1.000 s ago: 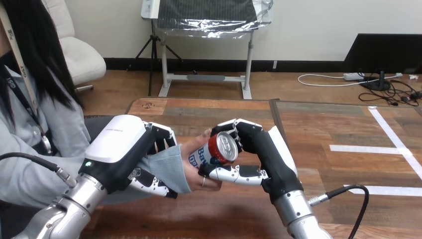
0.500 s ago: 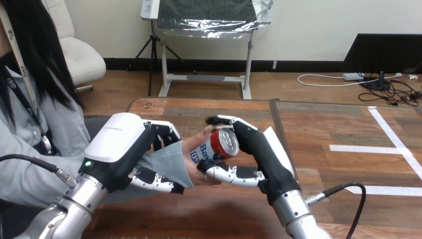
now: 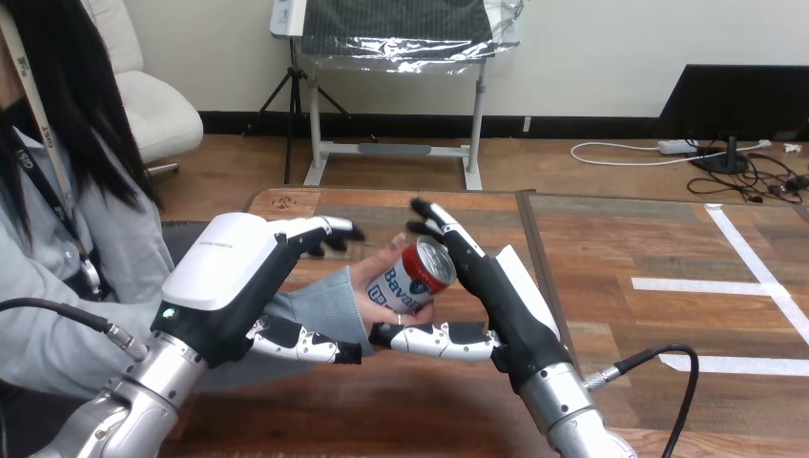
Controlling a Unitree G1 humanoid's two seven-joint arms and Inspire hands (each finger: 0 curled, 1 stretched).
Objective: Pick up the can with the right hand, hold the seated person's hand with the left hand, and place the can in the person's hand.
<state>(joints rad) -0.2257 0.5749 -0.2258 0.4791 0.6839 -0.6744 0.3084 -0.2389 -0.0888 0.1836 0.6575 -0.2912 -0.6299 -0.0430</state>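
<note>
A red, white and blue can lies tilted in the person's hand, near the middle of the head view. My right hand stands just right of the can, open: its fingers point straight up and away past the can's top, and its thumb stretches flat under the person's hand. My left hand is open around the person's grey-sleeved wrist, fingers straight above it and thumb straight below it. I cannot tell whether either hand touches the person.
The person sits at the left side of the wooden table. White tape stripes mark the tabletop at the right. A dark seam runs down the table behind my right hand.
My right hand's fingers have uncurled off the can, leaving it in the person's hand. My left hand's fingers have straightened away from the person's wrist.
</note>
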